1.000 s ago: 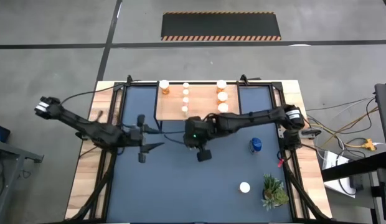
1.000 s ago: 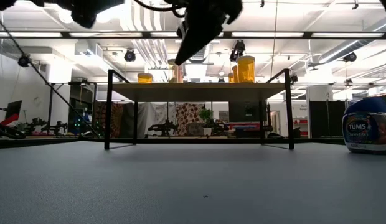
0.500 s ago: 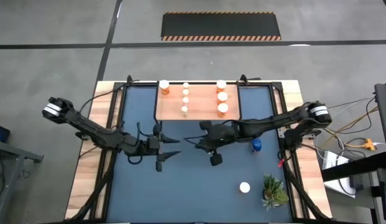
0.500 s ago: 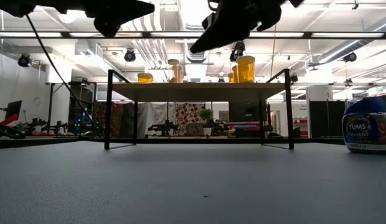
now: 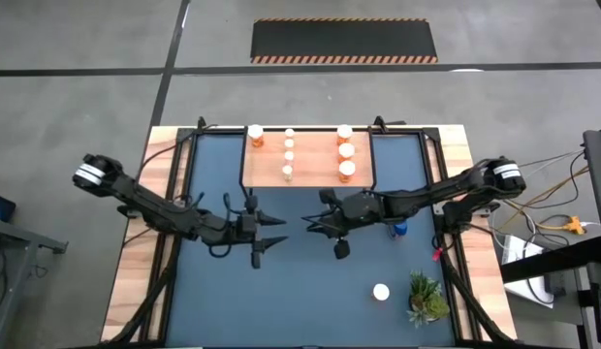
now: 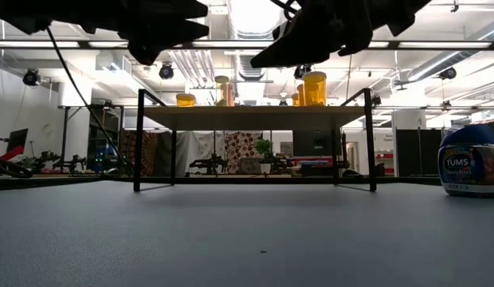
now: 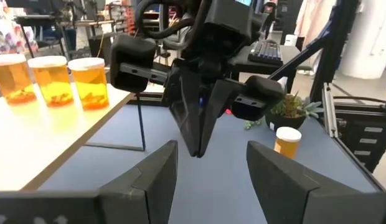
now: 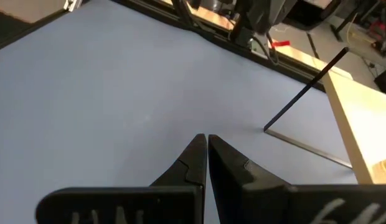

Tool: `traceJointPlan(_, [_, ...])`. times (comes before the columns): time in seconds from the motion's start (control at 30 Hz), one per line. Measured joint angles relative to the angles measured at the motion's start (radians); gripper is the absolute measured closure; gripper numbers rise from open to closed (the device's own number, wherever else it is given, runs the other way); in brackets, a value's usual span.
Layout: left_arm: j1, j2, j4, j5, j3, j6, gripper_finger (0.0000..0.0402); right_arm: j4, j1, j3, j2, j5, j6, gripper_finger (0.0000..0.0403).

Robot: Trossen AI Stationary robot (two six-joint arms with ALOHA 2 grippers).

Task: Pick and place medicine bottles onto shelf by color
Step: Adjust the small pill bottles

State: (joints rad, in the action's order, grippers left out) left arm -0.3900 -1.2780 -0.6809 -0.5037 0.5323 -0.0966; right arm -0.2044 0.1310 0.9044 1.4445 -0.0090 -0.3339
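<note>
Between placements, it seems: eight bottles [image 5: 347, 168] stand on the shelf [image 5: 315, 174], while a blue bottle [image 5: 399, 229] and an orange one [image 5: 381, 292] wait on the desk [image 5: 281, 301]. Next call is a reach for either. Both arms stretch inward, tips facing, above mid-desk: left hand [image 5: 278, 230] half open and empty, right hand [image 5: 307, 221] closed on nothing.

Small green plant [image 5: 427, 297] near table corner, dark blue mat [image 5: 281, 291], cables [image 5: 543, 208]
</note>
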Motion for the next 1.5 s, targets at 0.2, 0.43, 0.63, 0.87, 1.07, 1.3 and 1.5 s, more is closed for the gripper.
traceJointPlan(0.2, [0.007,-0.022,-0.001,-0.002,0.000,-0.002,0.0226,-0.048,0.000,-0.026,0.002,-0.003,-0.026,0.0394])
traceJointPlan(0.43, [0.043,-0.025,-0.007,-0.011,0.008,-0.027,0.0226,-0.032,0.000,-0.026,-0.009,-0.002,-0.045,0.0394])
traceJointPlan(0.63, [0.080,-0.021,0.198,-0.012,0.071,-0.029,0.0241,0.040,0.000,-0.029,-0.056,-0.002,-0.043,0.0394])
traceJointPlan(0.87, [0.152,-0.011,0.671,-0.012,0.247,-0.025,0.0322,0.042,0.000,-0.068,-0.130,-0.002,-0.018,0.0394])
traceJointPlan(1.07, [0.219,-0.002,0.900,-0.029,0.344,0.026,0.0395,0.046,0.002,-0.097,-0.160,-0.002,-0.005,0.0394])
traceJointPlan(1.3, [0.309,-0.002,0.909,-0.117,0.345,0.085,0.0394,0.043,0.002,-0.098,-0.161,-0.002,-0.004,0.0394])
traceJointPlan(1.5, [0.350,-0.003,0.895,-0.116,0.344,0.084,0.0394,0.043,0.002,-0.098,-0.161,-0.002,-0.005,0.0394])
